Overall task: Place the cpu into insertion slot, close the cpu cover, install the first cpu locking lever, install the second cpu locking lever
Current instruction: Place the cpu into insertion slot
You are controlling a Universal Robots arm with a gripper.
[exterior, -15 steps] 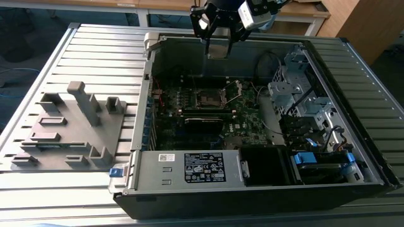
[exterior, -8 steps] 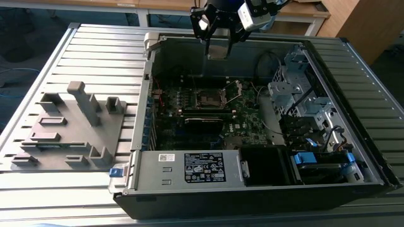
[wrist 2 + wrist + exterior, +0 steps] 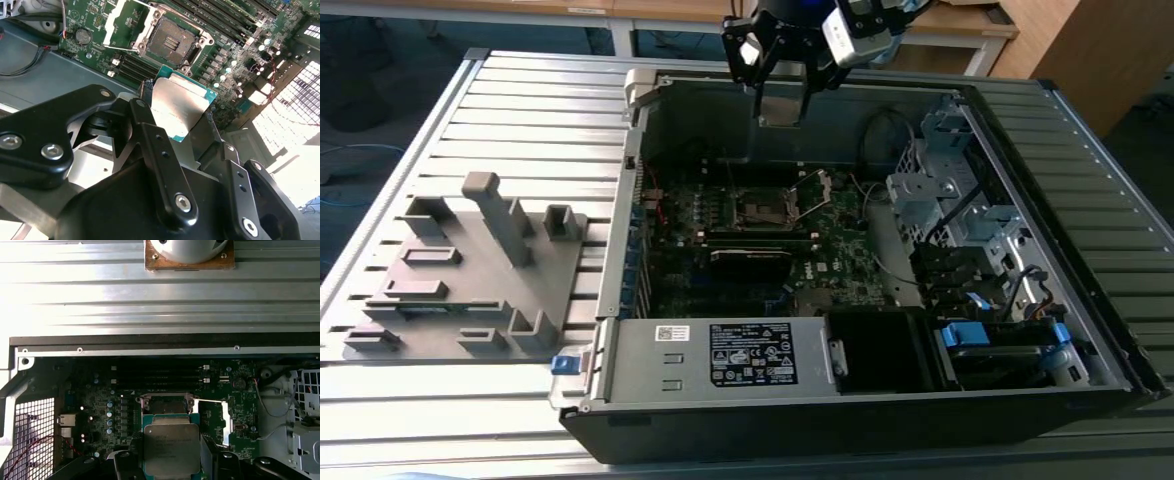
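My gripper (image 3: 781,108) hangs above the far wall of the open computer case, shut on the cpu (image 3: 177,107). The cpu is a flat silver-grey square on a green edge, pinched by its two sides between the black fingers (image 3: 145,117). In the first wrist view the cpu (image 3: 171,447) sits in front of the insertion slot (image 3: 167,404) and hides part of it. The insertion slot (image 3: 172,42) is a dark square socket on the motherboard and lies bare. The cpu cover (image 3: 122,22) is swung open beside it, also seen as a raised shiny frame (image 3: 817,192) next to the insertion slot (image 3: 758,208).
The case (image 3: 1067,400) lies open on a slatted metal table (image 3: 547,110). Inside are a power supply (image 3: 720,355) at the near side, a drive cage (image 3: 947,190) at the exterior view's right, and memory sticks (image 3: 754,237) near the socket. A grey fixture plate (image 3: 467,290) lies at the exterior view's left.
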